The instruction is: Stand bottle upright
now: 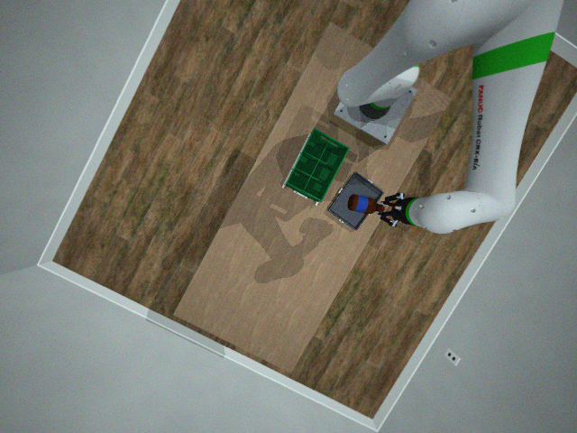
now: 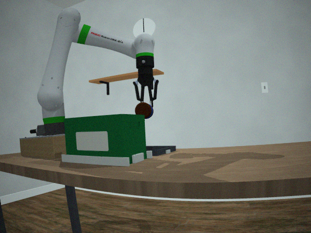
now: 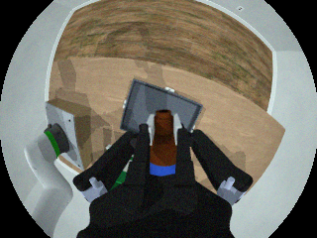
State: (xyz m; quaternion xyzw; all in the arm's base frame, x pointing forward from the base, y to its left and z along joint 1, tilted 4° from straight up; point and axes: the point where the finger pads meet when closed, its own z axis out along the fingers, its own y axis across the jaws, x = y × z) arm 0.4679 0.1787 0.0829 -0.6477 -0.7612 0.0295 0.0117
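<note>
A brown bottle (image 1: 360, 203) (image 2: 143, 109) (image 3: 162, 147) with a blue label hangs on its side in the air, its round base facing the exterior camera. My gripper (image 1: 382, 207) (image 2: 145, 102) (image 3: 163, 120) points straight down and is shut on the bottle. It holds the bottle well above the dark grey tray (image 1: 361, 183) (image 2: 160, 149) (image 3: 147, 102), which lies flat on the table. The green crate (image 1: 316, 165) (image 2: 120, 135) stands right beside the tray, on the side nearer the exterior camera.
The robot's base (image 1: 372, 114) (image 2: 47, 129) sits on a block behind the crate. A wooden wall shelf (image 2: 117, 77) hangs behind the gripper. The table's front edge (image 2: 175, 185) curves across the exterior view.
</note>
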